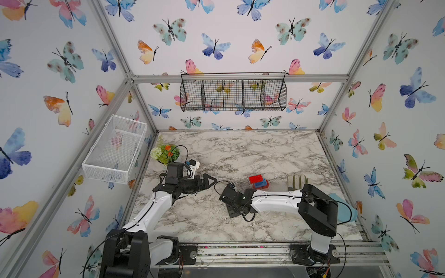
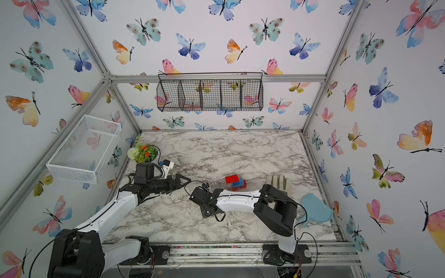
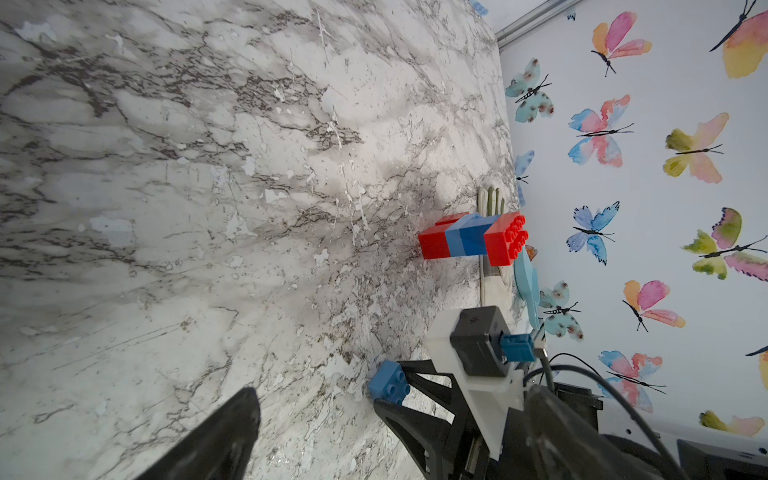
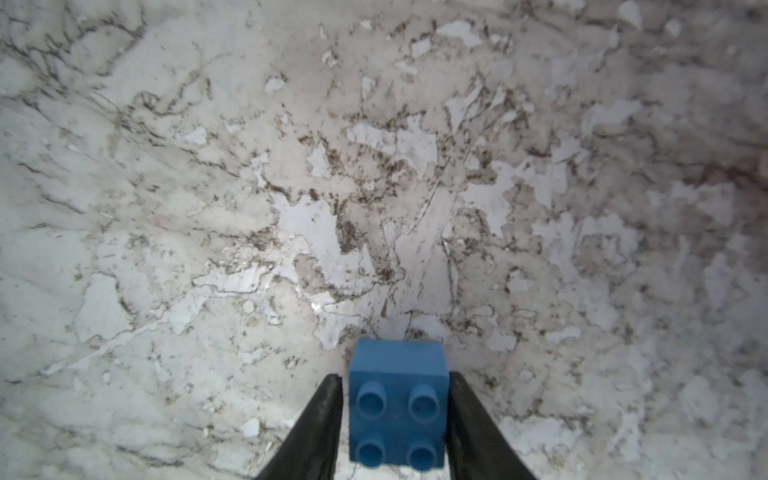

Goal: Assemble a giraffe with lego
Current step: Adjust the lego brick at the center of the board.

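1. Right tool [image 4: 397, 419]: fingers flank a small blue brick [image 4: 398, 399], apparently gripping it, low over the bench [image 4: 208, 166].
2. Left tool [image 3: 316, 415]: spread wide, nothing held.
3. Outward: half-built giraffe [image 1: 259, 181] stands upright beyond the right tool, toward the glove [image 1: 297, 181].
4. Right arm nearer; brick likely goes there.

Right end effector [image 4: 397, 415] fingers flank a block; left end effector [image 3: 320, 415] spread.
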Action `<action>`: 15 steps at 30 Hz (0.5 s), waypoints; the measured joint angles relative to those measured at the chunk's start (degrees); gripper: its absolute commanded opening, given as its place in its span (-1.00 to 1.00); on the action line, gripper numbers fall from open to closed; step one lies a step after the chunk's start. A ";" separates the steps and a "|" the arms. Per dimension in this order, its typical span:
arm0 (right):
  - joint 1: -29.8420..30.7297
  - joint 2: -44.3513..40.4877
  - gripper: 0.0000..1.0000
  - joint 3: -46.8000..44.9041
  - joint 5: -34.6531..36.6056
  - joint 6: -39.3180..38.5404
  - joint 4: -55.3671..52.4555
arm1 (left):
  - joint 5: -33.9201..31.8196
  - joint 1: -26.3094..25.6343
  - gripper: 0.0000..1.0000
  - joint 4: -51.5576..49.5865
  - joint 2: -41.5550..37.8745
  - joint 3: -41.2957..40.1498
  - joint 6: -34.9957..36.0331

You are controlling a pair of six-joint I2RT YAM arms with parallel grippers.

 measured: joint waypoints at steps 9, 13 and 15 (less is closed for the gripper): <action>-0.13 0.00 -0.19 0.00 0.02 -0.44 -0.92 | 0.00 -0.04 0.97 0.04 0.00 0.00 0.00; -0.13 0.00 -0.25 0.02 0.09 -0.55 -1.53 | 0.00 -0.04 0.97 0.04 0.00 0.00 0.00; -0.13 0.00 -0.25 0.20 0.20 -0.68 -2.05 | 0.00 -0.04 0.97 0.04 0.00 0.00 0.00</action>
